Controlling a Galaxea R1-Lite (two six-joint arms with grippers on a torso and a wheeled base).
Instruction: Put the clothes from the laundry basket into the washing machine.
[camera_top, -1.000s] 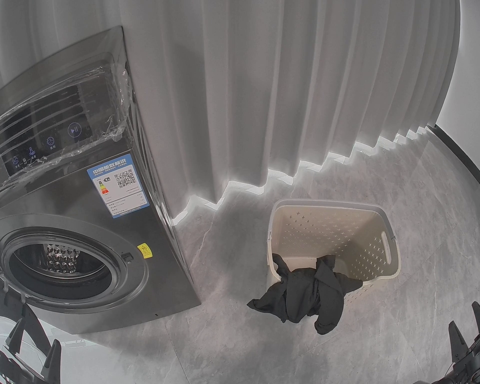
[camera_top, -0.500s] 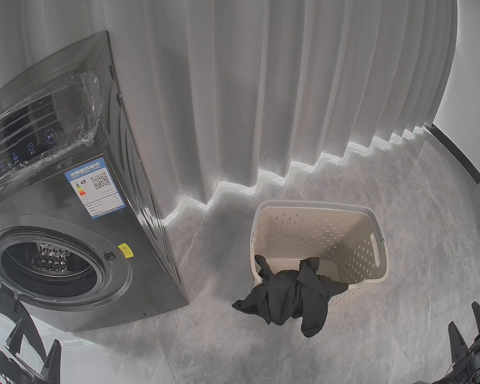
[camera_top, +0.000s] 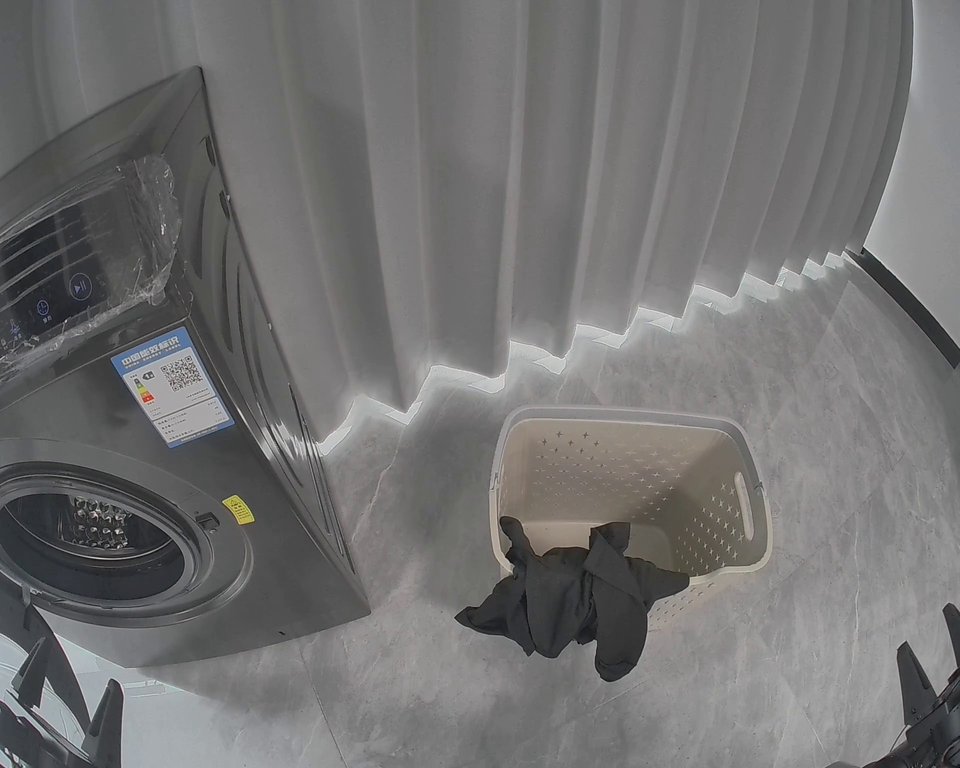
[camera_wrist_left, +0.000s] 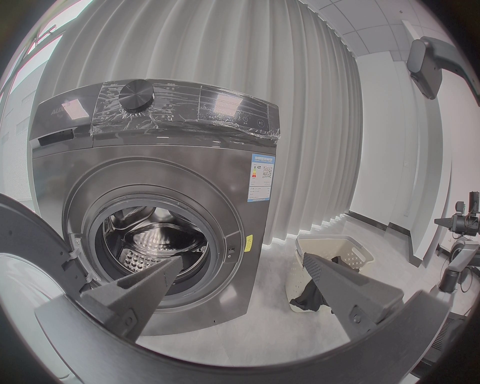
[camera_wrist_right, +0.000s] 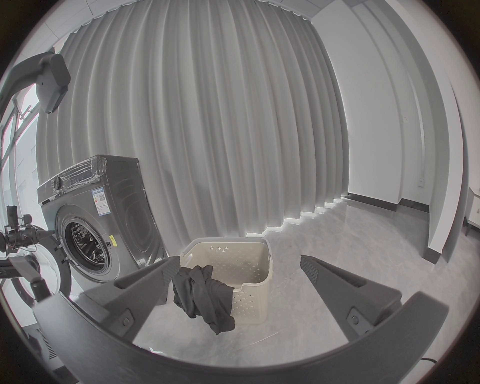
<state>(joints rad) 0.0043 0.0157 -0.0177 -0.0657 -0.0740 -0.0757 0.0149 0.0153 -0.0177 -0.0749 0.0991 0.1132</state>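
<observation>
— Any print legible?
— Hardly. On the washing machine (camera_top: 90, 420) front, a blue-headed label (camera_top: 171, 386) with a square code and coloured bars; below, a small yellow sticker (camera_top: 237, 510); on the wrapped control panel (camera_top: 60, 285), lit icons. Wording too small to read.

The washing machine (camera_top: 280, 560), at the left of the frame, is glossy grey metal, its panel under crinkled clear plastic film (camera_top: 150, 200). The laundry basket (camera_top: 750, 520) is matt cream plastic (perforated), the garment (camera_top: 575, 605) soft dark cloth, the floor (camera_top: 850, 400) smooth grey tile.
</observation>
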